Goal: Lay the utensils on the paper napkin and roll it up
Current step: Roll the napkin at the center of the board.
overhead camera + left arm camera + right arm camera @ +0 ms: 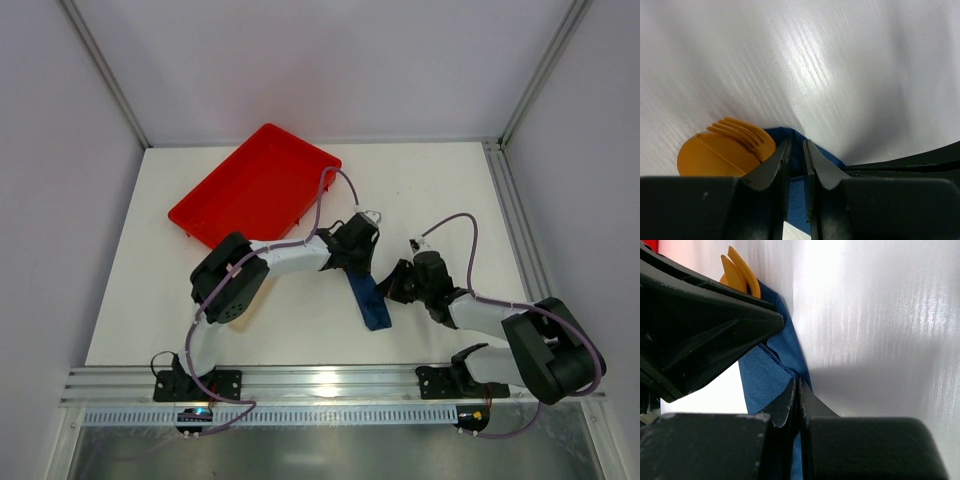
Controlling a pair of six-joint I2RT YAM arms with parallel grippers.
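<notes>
The navy paper napkin (pixel 372 305) lies folded into a narrow strip at the table's middle. In the left wrist view it (pixel 796 200) sits between the fingers, and the orange utensils (pixel 720 152), fork tines on top, stick out of its end at the left. My left gripper (pixel 358 262) (pixel 796 142) is nearly shut, pinching the napkin's fold at the far end. My right gripper (pixel 392 285) (pixel 797 381) is shut on the napkin's edge (pixel 760 377) at the strip's right side. The utensil tips (pixel 740 270) show past the napkin there.
The red tray (pixel 255 185) lies tilted at the back left, behind the left arm. The left gripper's black body (pixel 700 325) fills the left of the right wrist view, very close to the right gripper. Metal frame rails run along the table's right and near edges.
</notes>
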